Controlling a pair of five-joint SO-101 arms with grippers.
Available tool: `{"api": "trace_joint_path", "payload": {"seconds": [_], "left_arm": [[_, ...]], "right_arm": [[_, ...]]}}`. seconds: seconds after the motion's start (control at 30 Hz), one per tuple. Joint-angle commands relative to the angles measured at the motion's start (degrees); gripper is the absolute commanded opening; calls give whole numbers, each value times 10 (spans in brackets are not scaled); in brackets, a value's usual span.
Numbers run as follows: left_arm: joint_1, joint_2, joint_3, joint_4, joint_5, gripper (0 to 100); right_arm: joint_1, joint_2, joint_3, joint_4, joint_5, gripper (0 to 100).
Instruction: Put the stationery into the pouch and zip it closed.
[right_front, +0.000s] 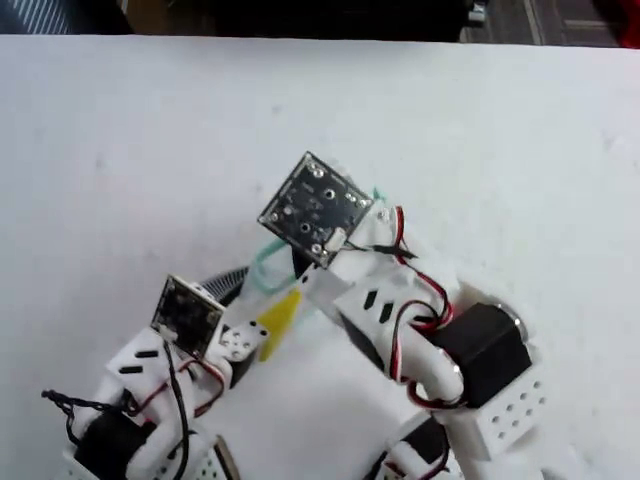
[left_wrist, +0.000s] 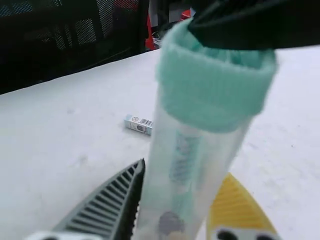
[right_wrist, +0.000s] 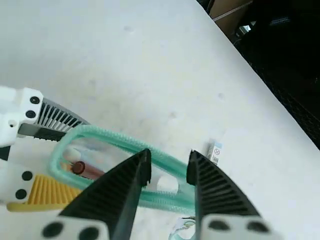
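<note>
At the mouth of the pouch: loading unfinished

On the table, left gripper clenches the upright pouch; right gripper straddles its rim, jaws apart. Beyond the pouch lies a small box, likely next to fetch.

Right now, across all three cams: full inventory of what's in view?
pouch: 1, translucent with a teal zip rim, mouth open, held off the table between the arms
red item: 1, red, inside the pouch; too blurred to identify
small box: 1, white and pale blue, lying on the table apart from the pouch
table: 1, white, under everything
left gripper: 1, one grey finger and one yellow, closed on the pouch's body
right gripper: 1, black fingers apart, at the teal rim
</note>
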Motion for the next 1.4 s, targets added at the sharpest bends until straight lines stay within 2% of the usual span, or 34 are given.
{"api": "trace_joint_path", "payload": {"seconds": [0.0,0.07,0.1,0.17,0.3,0.4,0.5,0.57,0.67,0.77,0.9,0.97,1.1,1.13,1.23,1.37], "left_arm": [[-24,0,-25,-3,-7,122],[-26,0,-20,-13,-28,26],[-16,0,-18,-16,-54,16],[9,0,-4,-18,-81,41],[19,0,-8,-19,-84,49],[19,0,-18,-13,-78,123],[16,0,-21,7,-11,208],[-2,0,-28,9,26,216],[-30,0,-33,7,26,217],[-33,0,-33,6,26,216],[-36,0,-30,9,25,214],[-36,0,-30,8,25,199],[-36,0,-32,-4,18,27],[-36,0,-31,-8,-2,15],[-40,0,-30,-8,-23,20],[-94,0,-30,-13,-10,23]], "right_arm": [[37,-29,-86,-7,3,125],[65,-40,-103,-34,-18,123],[76,-40,-98,-45,-36,123],[84,-26,-69,-51,-55,123],[88,20,-23,-52,-36,123],[84,38,-22,-52,-40,123],[65,47,-18,-64,-39,123],[51,60,-13,-57,-37,123],[23,82,-12,-29,-35,123],[24,85,-27,-22,-34,123],[93,61,-121,-24,-48,124],[132,55,-155,-44,-81,126],[197,73,-107,-115,-118,126],[209,87,-88,-131,-117,126],[239,145,-47,-175,-117,127],[258,253,-46,-205,-117,128]]}}
